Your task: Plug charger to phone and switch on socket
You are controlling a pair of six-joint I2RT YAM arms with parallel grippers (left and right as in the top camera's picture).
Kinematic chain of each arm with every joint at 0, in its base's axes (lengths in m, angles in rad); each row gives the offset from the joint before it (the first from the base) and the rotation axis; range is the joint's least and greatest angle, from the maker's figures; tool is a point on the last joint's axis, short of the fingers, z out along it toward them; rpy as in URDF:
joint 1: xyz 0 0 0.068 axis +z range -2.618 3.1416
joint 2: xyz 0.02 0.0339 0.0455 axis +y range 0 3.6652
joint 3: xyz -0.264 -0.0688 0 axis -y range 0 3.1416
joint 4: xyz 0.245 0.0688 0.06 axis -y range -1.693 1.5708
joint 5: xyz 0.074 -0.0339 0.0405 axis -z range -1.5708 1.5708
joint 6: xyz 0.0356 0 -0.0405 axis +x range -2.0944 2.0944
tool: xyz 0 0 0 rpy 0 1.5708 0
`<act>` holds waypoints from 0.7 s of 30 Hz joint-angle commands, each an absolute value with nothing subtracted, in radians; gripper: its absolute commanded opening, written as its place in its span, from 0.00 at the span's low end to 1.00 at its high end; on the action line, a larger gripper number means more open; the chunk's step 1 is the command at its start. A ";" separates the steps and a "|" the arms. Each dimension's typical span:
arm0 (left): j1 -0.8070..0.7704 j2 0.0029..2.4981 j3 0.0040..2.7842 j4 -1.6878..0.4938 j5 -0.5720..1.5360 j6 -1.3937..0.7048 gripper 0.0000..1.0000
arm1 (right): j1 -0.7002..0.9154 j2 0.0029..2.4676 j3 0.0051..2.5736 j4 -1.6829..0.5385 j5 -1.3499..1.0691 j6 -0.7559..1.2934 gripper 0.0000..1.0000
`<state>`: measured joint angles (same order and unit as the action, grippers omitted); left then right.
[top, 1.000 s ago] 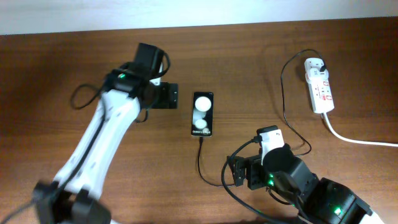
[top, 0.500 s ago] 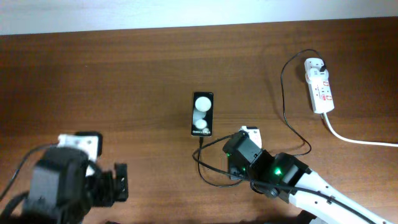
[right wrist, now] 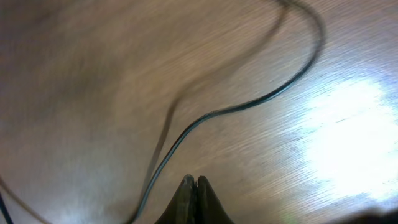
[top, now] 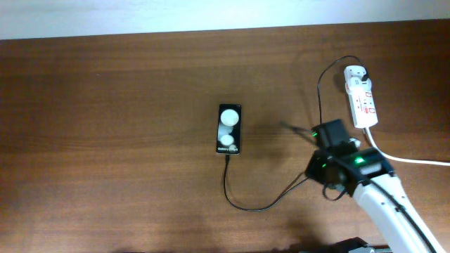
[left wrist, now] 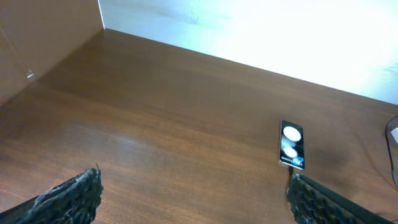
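Note:
The black phone (top: 229, 129) lies flat at mid-table, its two white blobs showing; the left wrist view also has the phone (left wrist: 291, 144). The thin black charger cable (top: 242, 206) runs from the phone's near end, loops to the right and climbs to the white socket (top: 361, 96) at the far right. My right gripper (top: 292, 128) is between phone and socket, blurred, with its fingers shut on nothing. In the right wrist view, the right gripper (right wrist: 194, 182) hangs over the cable (right wrist: 236, 109). My left gripper (left wrist: 193, 199) is open and well short of the phone.
The socket's thick white cord (top: 408, 159) trails off the right edge. A pale wall (top: 211, 14) borders the table's far side. A brown panel (left wrist: 43, 43) stands at the left in the left wrist view.
The left arm has drawn back out of the overhead view. My right gripper has shut and swung from below the phone rightward toward the socket.

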<state>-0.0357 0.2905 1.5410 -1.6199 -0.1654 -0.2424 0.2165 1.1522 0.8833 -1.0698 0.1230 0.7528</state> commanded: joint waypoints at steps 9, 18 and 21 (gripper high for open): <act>-0.030 0.205 1.542 -1.618 -0.170 -0.241 0.99 | -0.256 1.657 1.528 -1.228 0.100 0.639 0.04; 0.031 0.095 1.543 -1.614 -0.170 -0.241 0.99 | -0.356 2.128 1.953 -1.139 0.063 0.572 0.04; 0.022 0.092 1.543 -1.610 -0.170 -0.241 0.99 | -0.356 2.161 1.953 -1.062 0.060 0.572 0.04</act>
